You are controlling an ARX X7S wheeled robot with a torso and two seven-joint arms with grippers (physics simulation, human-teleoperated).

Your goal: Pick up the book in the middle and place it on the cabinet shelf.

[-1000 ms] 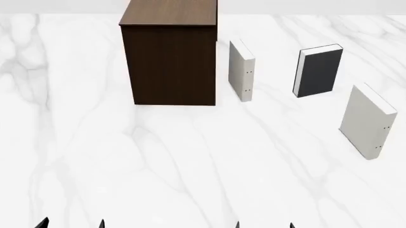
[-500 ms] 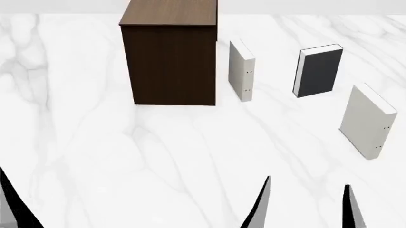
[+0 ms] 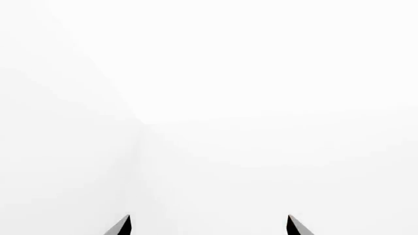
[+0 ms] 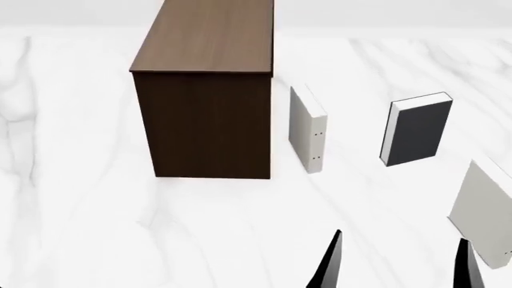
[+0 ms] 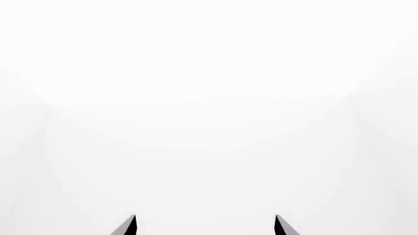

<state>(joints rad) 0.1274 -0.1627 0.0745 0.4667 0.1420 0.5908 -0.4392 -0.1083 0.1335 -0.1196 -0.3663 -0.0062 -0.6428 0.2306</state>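
Book pickup is not yet begun: at the bottom right of the head view the right gripper (image 4: 397, 264) shows two dark fingers spread apart and holding nothing, while the left gripper (image 3: 207, 226), seen only in its own wrist view, is also spread and empty. Beyond it, one pale binder (image 4: 486, 211) stands at the right edge and the dark-grey book (image 4: 416, 129) stands upright on the white marble table (image 4: 80, 198) in the right middle. A second pale binder (image 4: 307, 128) stands just beside the brown cabinet (image 4: 205, 84) at the upper left, so I judge the reach, the grasp and the placing on its top all remain.
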